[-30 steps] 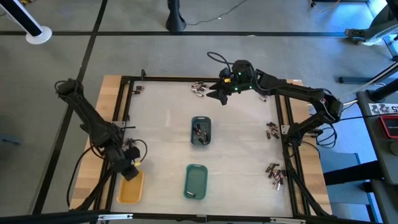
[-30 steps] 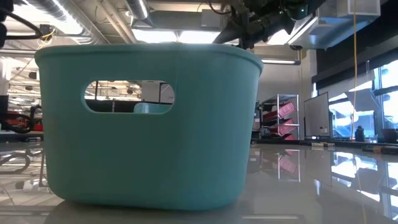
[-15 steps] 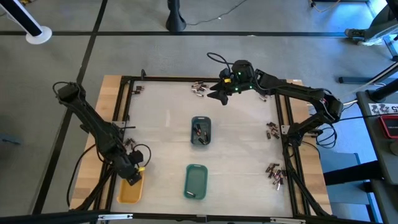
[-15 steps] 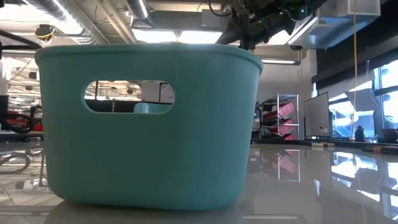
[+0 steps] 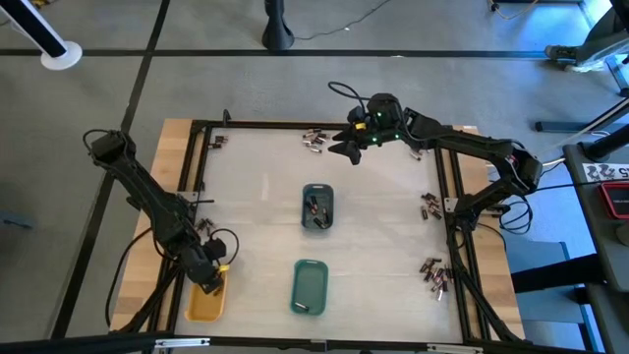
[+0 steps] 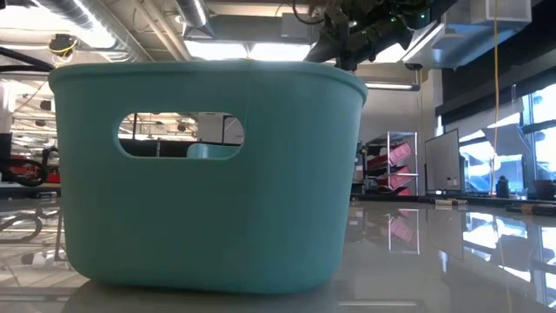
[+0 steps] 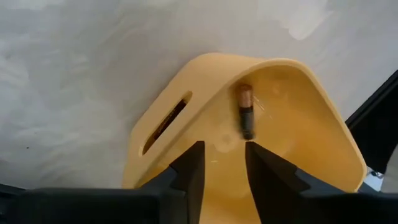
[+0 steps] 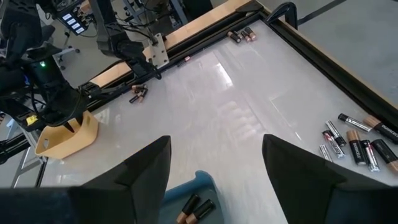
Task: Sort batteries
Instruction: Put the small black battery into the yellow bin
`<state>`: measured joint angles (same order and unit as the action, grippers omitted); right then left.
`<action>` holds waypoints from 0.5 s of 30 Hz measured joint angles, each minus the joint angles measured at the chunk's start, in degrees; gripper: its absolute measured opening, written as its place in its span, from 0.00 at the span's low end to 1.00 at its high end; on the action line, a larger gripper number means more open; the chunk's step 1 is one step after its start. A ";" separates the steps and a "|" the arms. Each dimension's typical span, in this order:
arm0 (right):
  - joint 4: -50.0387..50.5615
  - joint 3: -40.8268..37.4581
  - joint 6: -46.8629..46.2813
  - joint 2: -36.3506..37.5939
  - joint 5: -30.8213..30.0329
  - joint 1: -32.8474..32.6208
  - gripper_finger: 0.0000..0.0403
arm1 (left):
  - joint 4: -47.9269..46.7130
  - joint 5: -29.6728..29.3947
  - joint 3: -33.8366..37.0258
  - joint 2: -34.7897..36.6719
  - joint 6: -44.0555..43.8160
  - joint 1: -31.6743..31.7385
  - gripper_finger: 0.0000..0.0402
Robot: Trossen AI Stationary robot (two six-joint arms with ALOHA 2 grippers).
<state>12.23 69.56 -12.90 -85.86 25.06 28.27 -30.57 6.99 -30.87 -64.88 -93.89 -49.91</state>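
My left gripper (image 7: pixel 222 152) hangs over the yellow tray (image 5: pixel 206 300) at the table's near left, pointing steeply down, open. A dark battery with a copper end (image 7: pixel 244 112) lies inside that tray just past the fingertips, clear of them. My right gripper (image 8: pixel 217 165) is held high over the table's far side (image 5: pixel 346 147), open, with nothing between its fingers. Loose batteries lie at the far edge (image 5: pixel 314 141), at the right edge (image 5: pixel 429 205) and at the near right (image 5: pixel 433 275). More batteries rest in the grey-blue tray (image 5: pixel 316 206).
A green tray (image 5: pixel 309 285) stands near the front edge in the middle and fills the low view (image 6: pixel 208 174). A black frame (image 5: pixel 201 157) runs around the white work surface. A few batteries lie by the left rail (image 8: pixel 138 93).
My left gripper has sunk a little toward the yellow tray and now hangs just over it. My right arm has kept still.
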 joint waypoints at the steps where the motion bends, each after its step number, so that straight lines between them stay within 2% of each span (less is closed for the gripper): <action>1: 0.00 0.00 0.13 0.00 0.00 0.00 0.63 | 0.00 0.68 0.00 0.00 -0.71 0.02 0.28; 7: -0.10 0.00 1.63 0.00 -0.02 0.00 0.63 | 4.05 1.67 -0.02 0.67 -0.15 0.09 0.31; 15: -1.32 0.00 1.68 0.00 0.00 -0.04 0.63 | 4.72 4.32 -0.04 4.73 -3.47 0.09 0.27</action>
<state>10.90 69.56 -11.22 -85.86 25.06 28.23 -25.85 11.31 -30.91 -60.15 -97.35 -49.82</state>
